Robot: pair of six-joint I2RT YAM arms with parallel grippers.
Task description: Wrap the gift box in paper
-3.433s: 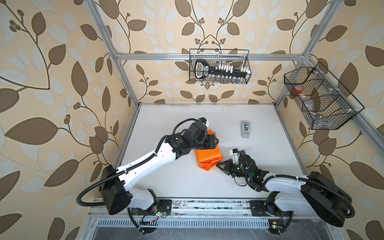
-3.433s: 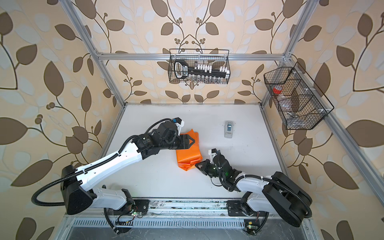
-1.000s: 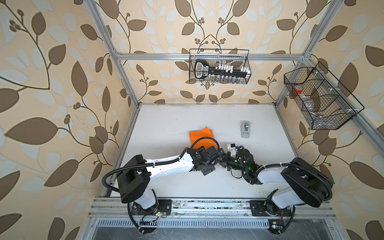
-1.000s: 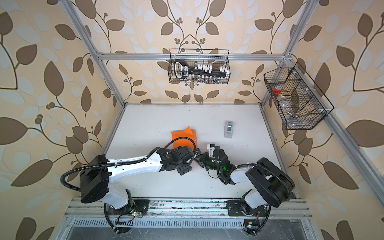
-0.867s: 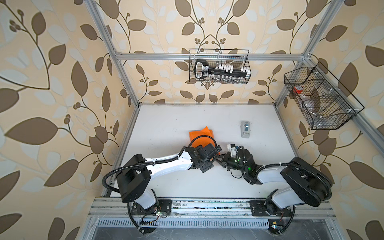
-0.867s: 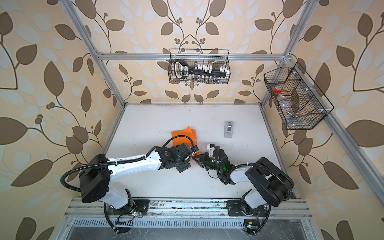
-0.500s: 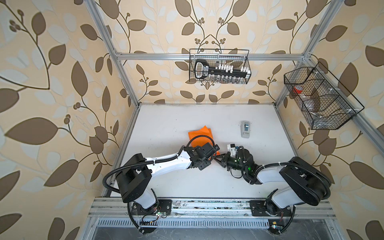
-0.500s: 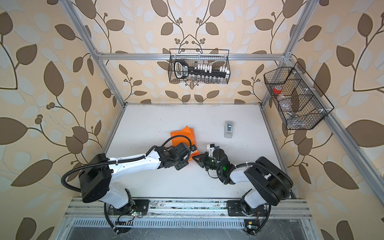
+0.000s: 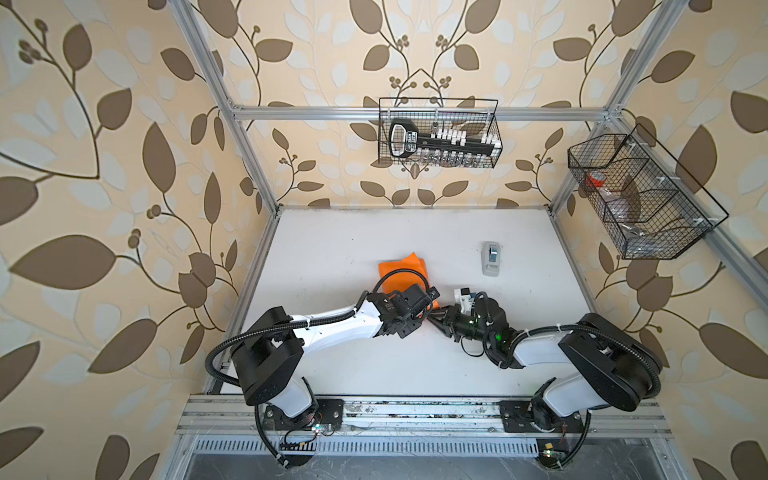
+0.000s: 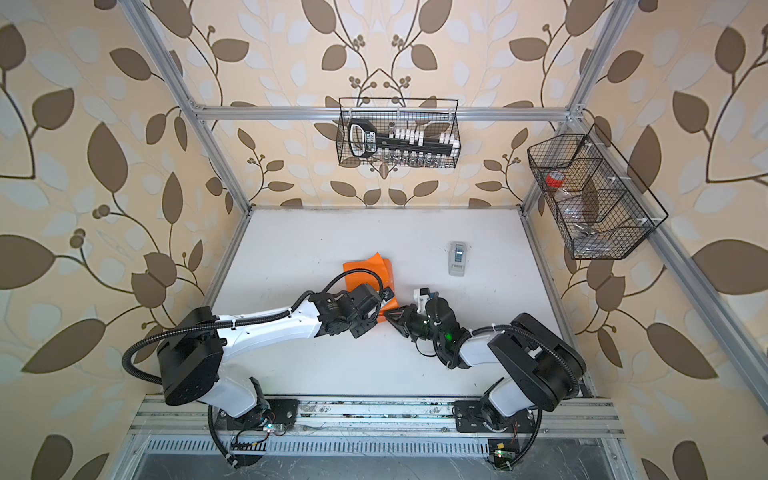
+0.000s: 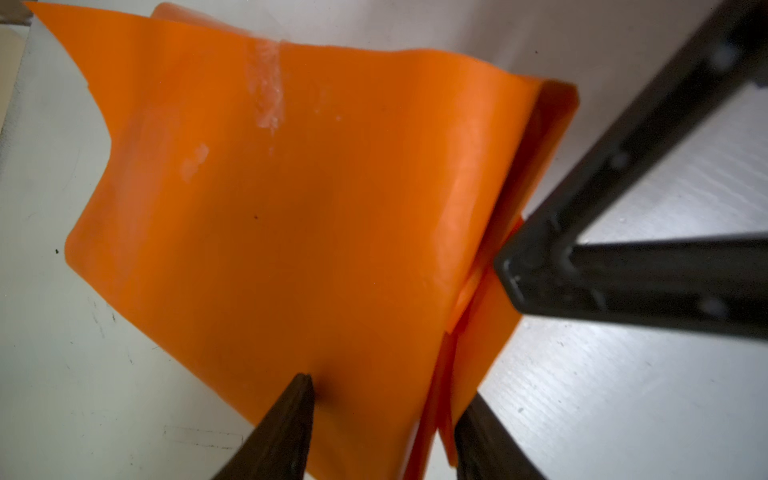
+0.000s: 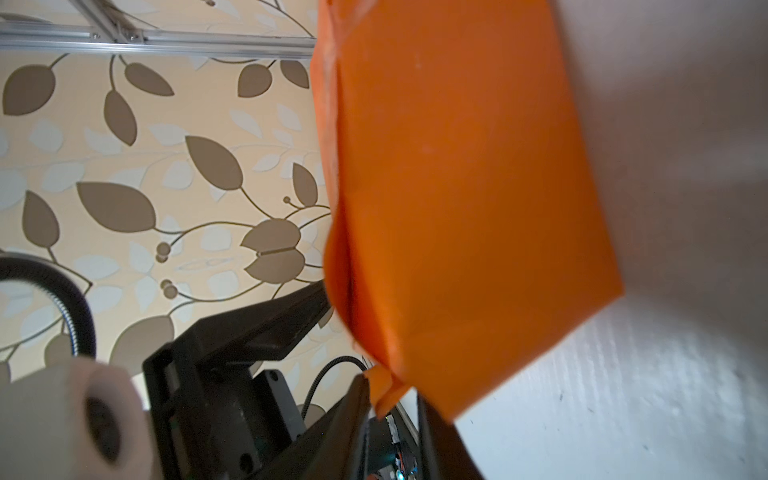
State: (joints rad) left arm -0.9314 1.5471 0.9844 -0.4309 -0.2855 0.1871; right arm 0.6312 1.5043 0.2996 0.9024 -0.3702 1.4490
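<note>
So the whole cell is papered in beige wallpaper (image 9: pixel 104 166) with big brown leaves, and a bare aluminium frame (image 9: pixel 415 113) runs round it. The white table (image 9: pixel 353 249) fills the floor of it, mostly bare, matte, with little dark scuffs and a faint grain up close (the wrist views show that best).

Both arms reach in low from the rail at the near edge, the left arm (image 9: pixel 332 328) and the right arm (image 9: pixel 540 349), and they meet near the middle of the table. A wire basket (image 9: pixel 436 99) hangs on the back wall, and a second basket (image 9: pixel 665 232) on the right-hand wall has something red in it.

The paper (image 9: pixel 405 270) lies on the table a bit left of centre, folded into an orange bundle, with its near end between the two arms. The gift box itself is hidden, only orange shows. A small grey tape dispenser (image 9: pixel 491 257) sits well apart, further back and to the right.

The left jaws stand apart with the bundle's end between them, one fingertip (image 11: pixel 299 399) over its top face; can't tell if they're pinching. The right jaws are slightly parted around a little folded corner (image 12: pixel 384 395). A clear tape strip (image 11: pixel 268 83) crosses the paper.
</note>
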